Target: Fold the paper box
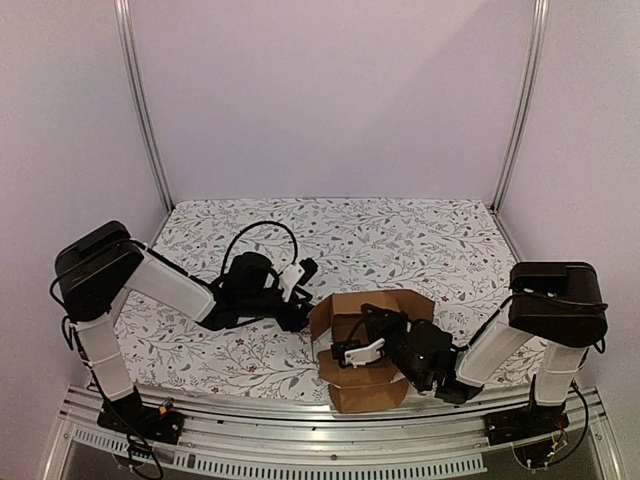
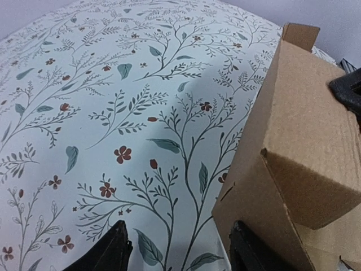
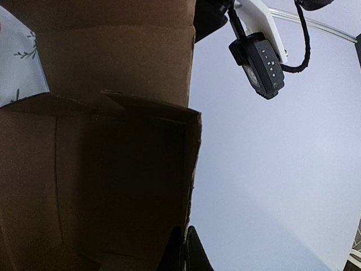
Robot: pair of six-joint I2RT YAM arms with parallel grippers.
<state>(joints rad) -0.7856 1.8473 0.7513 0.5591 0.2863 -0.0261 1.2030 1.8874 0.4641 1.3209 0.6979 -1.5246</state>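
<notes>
The paper box [image 1: 340,312], half folded with its flaps up, stands at the table's [image 1: 420,240] front middle. The right claw [image 1: 352,352] covers its centre from above. Its inside is dark, and there the right claw [image 3: 183,254] looks clenched on a wall edge. The left claw [image 2: 177,248] stands released just beside the box's left wall [image 2: 304,130], whose bottom is cut off.

The left arm [image 1: 150,275] rises from its base, bends at a high elbow and slopes down to the right, with its wrist held low. The left gripper [image 2: 177,257] points forward with its jaws apart. The right arm [image 1: 500,345] mirrors it, sloping down to the left. The right gripper [image 3: 184,254] is pinched tight on a wall of the box [image 3: 113,186].
</notes>
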